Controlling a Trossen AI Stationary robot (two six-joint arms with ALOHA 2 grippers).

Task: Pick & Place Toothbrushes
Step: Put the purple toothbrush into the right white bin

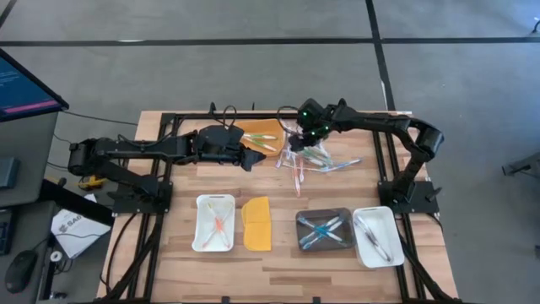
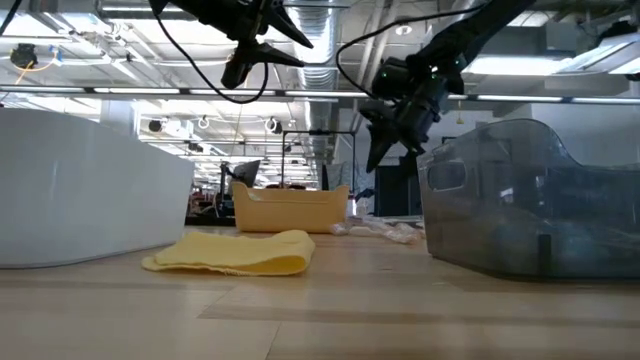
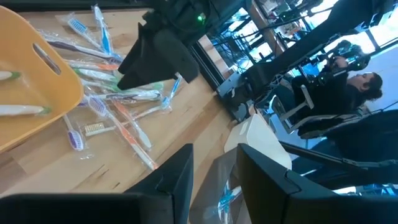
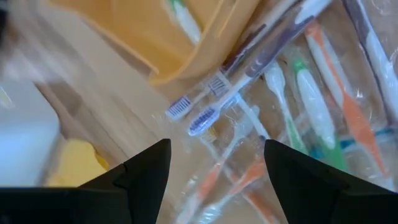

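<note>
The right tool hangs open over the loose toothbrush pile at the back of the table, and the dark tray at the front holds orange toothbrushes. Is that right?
Not quite. In the high view the dark tray holds blue toothbrushes; the orange ones lie in the white tray. The right tool does hang open over the toothbrush pile.

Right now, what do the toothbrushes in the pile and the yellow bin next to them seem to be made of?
The toothbrushes look like coloured plastic, each apparently sealed in a clear, crinkled film wrapper that catches the light. The yellow bin looks like smooth, matte moulded plastic, with a handle slot cut in its wall.
</note>
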